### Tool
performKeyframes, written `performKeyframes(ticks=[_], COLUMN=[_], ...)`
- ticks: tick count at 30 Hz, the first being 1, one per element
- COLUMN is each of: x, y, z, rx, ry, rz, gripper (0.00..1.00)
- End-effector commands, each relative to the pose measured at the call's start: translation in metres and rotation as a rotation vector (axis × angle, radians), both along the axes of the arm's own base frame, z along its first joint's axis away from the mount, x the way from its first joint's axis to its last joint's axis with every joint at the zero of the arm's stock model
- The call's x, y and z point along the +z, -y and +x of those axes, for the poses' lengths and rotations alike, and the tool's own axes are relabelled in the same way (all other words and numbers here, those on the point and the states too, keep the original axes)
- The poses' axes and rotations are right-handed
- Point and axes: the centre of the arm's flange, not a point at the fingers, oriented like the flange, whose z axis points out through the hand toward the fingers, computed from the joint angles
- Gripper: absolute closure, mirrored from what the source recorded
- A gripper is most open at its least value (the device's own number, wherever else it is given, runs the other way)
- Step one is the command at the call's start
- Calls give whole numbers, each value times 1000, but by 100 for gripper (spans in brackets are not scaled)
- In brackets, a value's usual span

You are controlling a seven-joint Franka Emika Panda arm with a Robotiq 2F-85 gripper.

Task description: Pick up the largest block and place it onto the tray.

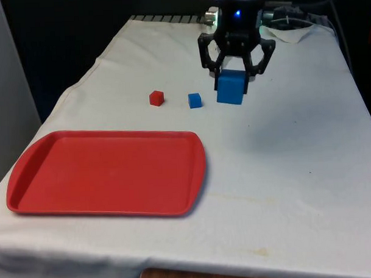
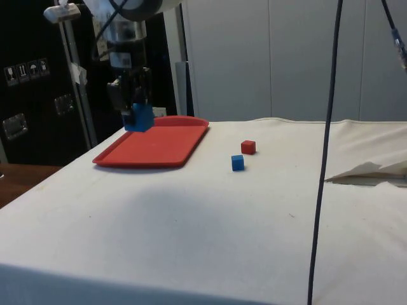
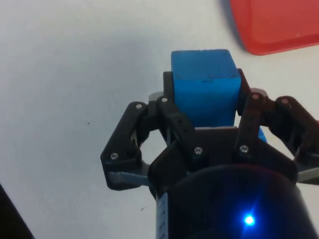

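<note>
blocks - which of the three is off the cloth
The large blue block, clamped between the gripper's jaws above the table. The small blue block and small red block sit on the cloth.

My pincer (image 1: 237, 75) grips the large blue block (image 1: 230, 87) clear above the cloth. Measured from the red tray (image 1: 41, 187): its whole bed lies bare, with open cloth along its near rim. Beyond its far edge sit a small red cube (image 1: 156, 98) and a small blue cube (image 1: 195, 100), apart, both low beside my load.
</note>
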Motion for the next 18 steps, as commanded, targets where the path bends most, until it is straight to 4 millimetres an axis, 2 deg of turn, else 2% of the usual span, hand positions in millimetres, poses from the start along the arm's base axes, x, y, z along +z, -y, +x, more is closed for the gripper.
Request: performKeyframes(ticks=[1, 10, 16, 18], x=[0, 1, 0, 0], y=[5, 31, 58, 55], z=[2, 14, 25, 24], rx=[0, 0, -4, -4], ry=[-7, -3, 2, 10], rz=[3, -11, -23, -30], gripper=[100, 100, 100, 100])
